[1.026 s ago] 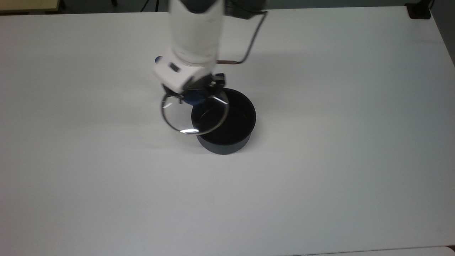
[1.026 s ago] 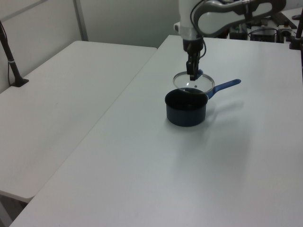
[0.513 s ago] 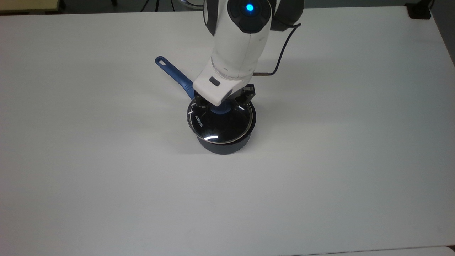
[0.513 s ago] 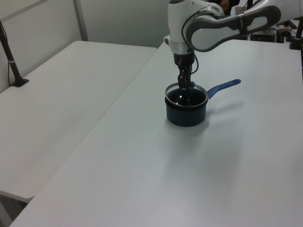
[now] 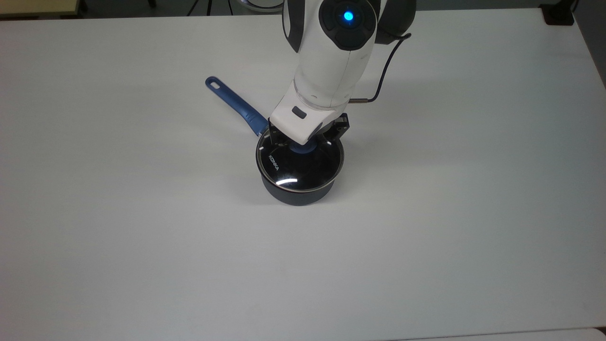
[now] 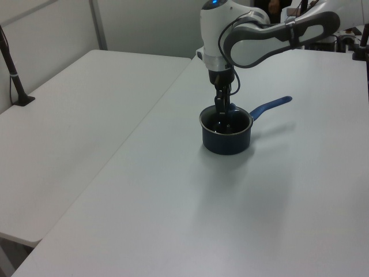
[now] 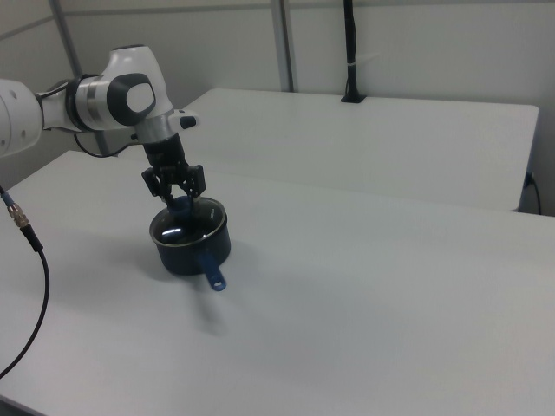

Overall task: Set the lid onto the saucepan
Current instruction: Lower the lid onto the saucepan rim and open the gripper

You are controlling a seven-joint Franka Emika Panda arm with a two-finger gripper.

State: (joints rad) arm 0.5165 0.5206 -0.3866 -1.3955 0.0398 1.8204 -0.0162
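white table | second table | black post

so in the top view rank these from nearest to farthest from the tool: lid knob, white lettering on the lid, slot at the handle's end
1. The lid knob, right between the fingers of the tool.
2. The white lettering, toward the top view's left on the lid.
3. The handle's slot, far up toward the top view's left, away from the saucepan.

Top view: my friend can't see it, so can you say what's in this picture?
A glass lid sits on a dark saucepan on a white table. A white robot arm's tool reaches down over the lid's blue knob. The pan's blue handle points to the top view's upper left.
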